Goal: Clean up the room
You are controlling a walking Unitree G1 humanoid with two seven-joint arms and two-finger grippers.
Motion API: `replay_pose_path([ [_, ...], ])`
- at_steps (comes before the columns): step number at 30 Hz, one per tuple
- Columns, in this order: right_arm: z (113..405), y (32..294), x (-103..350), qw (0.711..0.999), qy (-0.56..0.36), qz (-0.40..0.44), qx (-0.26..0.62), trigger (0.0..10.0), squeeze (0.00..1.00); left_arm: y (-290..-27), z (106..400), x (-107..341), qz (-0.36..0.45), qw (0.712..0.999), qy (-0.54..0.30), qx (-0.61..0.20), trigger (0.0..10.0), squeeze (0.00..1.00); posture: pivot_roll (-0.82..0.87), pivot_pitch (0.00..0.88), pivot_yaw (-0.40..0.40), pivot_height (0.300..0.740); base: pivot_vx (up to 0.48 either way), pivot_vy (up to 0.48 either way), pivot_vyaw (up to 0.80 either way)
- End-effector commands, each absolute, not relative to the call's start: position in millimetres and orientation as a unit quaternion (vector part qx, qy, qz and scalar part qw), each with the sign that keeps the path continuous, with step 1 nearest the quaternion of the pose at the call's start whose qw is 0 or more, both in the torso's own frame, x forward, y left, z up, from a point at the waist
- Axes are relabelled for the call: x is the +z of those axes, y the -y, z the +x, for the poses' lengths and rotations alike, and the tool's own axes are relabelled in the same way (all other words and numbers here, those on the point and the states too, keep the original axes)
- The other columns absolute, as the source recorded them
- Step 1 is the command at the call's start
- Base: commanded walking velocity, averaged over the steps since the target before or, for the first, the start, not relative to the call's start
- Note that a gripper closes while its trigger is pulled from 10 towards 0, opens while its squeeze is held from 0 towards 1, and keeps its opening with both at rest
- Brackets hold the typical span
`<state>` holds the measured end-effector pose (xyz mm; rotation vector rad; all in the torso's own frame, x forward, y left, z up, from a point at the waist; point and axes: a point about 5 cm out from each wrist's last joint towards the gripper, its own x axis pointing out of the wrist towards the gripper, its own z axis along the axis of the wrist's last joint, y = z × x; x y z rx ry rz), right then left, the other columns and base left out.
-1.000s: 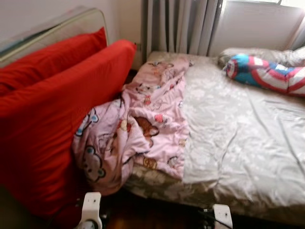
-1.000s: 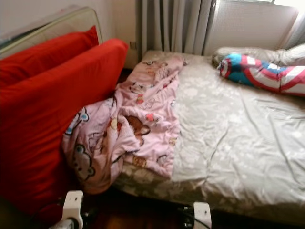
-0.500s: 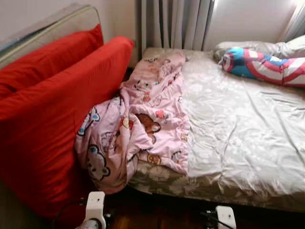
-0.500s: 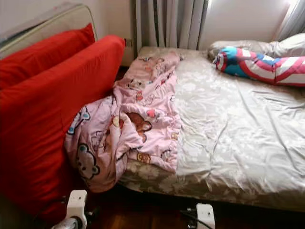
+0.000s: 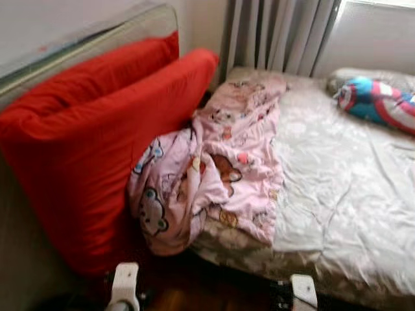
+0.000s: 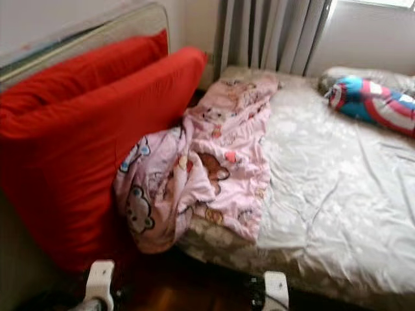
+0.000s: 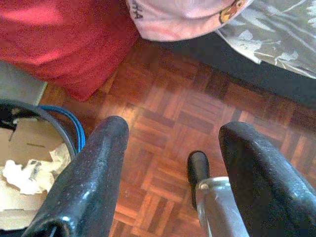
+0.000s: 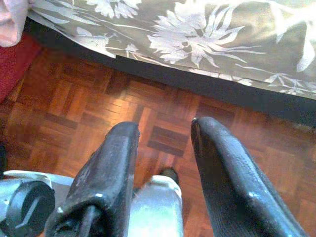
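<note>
A pink cartoon-bear blanket (image 5: 207,175) lies crumpled along the bed's left side and hangs over its near corner. The bed (image 5: 343,194) is covered with a grey floral sheet. A long blue, red and white shield bolster (image 5: 379,103) lies near the bed's head at the right. In the left wrist view my left gripper (image 7: 168,168) hangs open over the parquet floor (image 7: 168,113), with nothing between its fingers. My right gripper (image 8: 163,163) hangs open above the floor by the bed's edge, also with nothing in it.
A large red mattress or cushion (image 5: 97,149) leans upright against the wall to the left of the bed. A bin (image 7: 29,153) with paper and cardboard stands on the floor near my left gripper. Grey curtains (image 5: 279,35) hang behind the bed.
The whole picture has shifted to the right, so the camera has turned left. The blanket, bolster and bed have not moved themselves.
</note>
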<state>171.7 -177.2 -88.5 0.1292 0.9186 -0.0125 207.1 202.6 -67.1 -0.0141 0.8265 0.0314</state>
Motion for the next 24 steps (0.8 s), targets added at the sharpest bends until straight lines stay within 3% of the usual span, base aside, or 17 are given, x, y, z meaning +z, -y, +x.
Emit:
replay_pose_path([
  [1, 166.7, 184.2, -90.0, 0.892, -0.448, 0.061, -0.017, 10.0, 0.0, -196.4, 209.2, -67.2, -0.008, 0.915, -0.404, 0.002, 10.0, 0.0, -0.02, 0.012, 0.0, 0.74, 0.259, 0.0, 0.0],
  [24, 166.9, 184.2, -89.7, 0.893, -0.444, 0.065, -0.018, 10.0, 0.0, -196.4, 209.4, -67.0, -0.007, 0.915, -0.402, 0.001, 10.0, 0.0, -0.02, 0.014, -0.001, 0.74, 0.227, 0.0, 0.0],
])
